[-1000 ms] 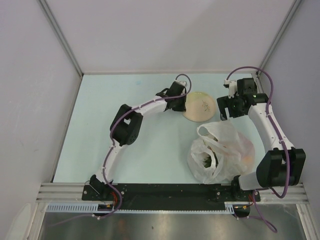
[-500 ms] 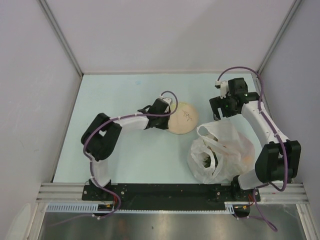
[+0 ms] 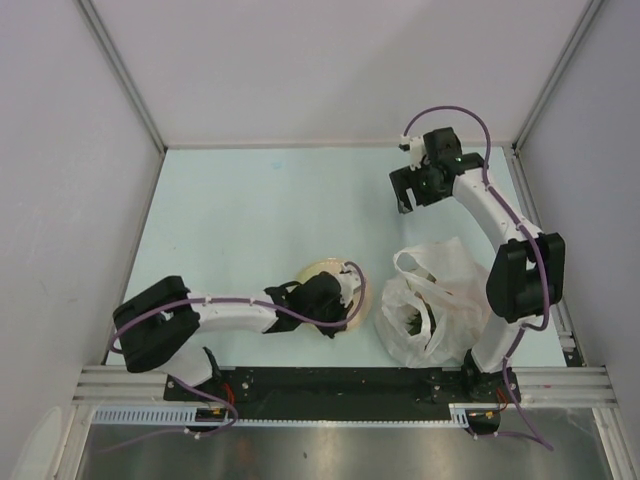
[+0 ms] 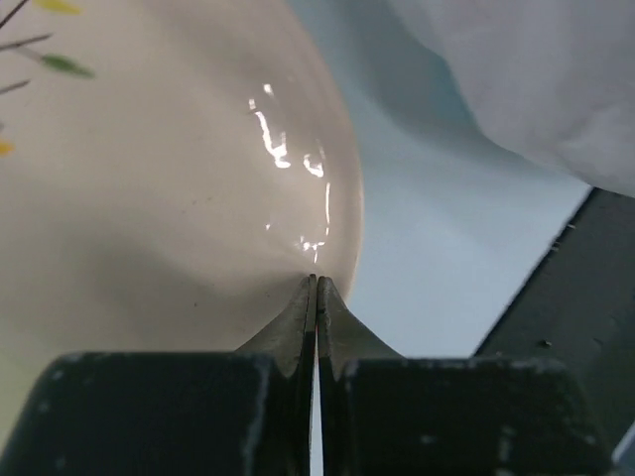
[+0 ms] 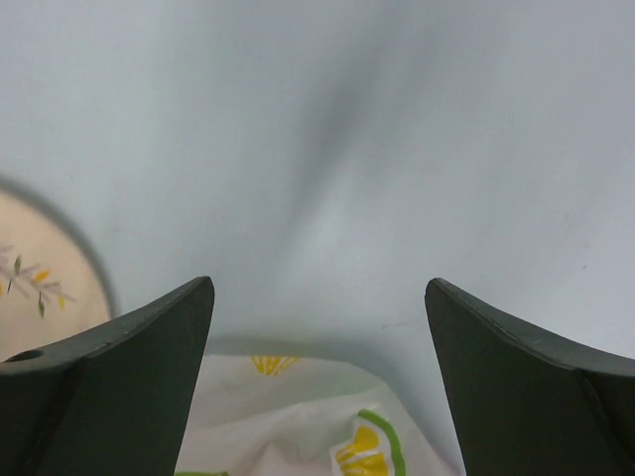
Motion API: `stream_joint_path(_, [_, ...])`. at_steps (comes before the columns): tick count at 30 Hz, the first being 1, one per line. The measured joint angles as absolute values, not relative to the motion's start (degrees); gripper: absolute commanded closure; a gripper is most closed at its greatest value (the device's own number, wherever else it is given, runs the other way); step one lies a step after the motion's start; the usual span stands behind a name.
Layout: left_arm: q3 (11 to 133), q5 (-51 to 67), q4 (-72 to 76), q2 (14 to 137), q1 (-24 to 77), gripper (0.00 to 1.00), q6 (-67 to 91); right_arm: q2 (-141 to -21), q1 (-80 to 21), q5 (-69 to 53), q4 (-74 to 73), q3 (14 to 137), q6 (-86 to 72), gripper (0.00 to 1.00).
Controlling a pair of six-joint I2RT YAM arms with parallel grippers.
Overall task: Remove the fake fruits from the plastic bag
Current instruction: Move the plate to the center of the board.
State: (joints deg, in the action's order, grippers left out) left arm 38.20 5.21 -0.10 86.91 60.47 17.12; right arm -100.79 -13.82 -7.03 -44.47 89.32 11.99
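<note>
Looks down between the two dark fingers (image 5: pixel 149 337) of the right claw (image 5: pixel 317 286), spread wide and gripping nothing. Fills most of the frame with pale bluish bench (image 5: pixel 397 119), crossed by soft grey shadows. Catches a slice of a beige plate (image 5: pixel 40 288) at the left edge (painted with a thin sprig, green and yellow leaves). Shows, low in the gap between the fingers, a patch of the white plastic bag (image 5: pixel 298 416), printed with yellow lemon slices and a green curve.
</note>
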Motion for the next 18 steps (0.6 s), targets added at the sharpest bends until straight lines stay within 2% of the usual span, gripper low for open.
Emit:
stream_joint_path(8, [37.01,9.32,1.32,86.15,64.79,1.00,19.49,-105.12,-13.26,-7.25,-46.33,100.40,11.20,0.07])
stream_joint_path(10, [37.56,9.50,-2.31,84.99,64.07,0.82,19.14,-105.12,-12.95,-7.66,-47.29,102.50,11.18,0.05])
stream_joint_path(11, [38.02,9.74,-5.37,84.14,63.33,0.58,18.39,-105.12,-12.73,-7.79,-48.38,104.09,11.18,0.04])
stream_joint_path(12, [38.28,10.68,-8.62,82.78,62.11,0.48,17.63,-105.12,-12.43,-7.81,-49.10,105.41,11.18,0.01])
stream_joint_path(14, [38.79,11.14,-13.89,79.33,58.59,0.34,15.44,-104.60,-11.77,-7.79,-49.98,106.83,11.11,0.00])
stream_joint_path(18, [43.90,12.23,-18.24,73.54,49.91,0.25,9.65,-100.95,-10.15,-8.88,-53.41,106.85,11.31,0.00])
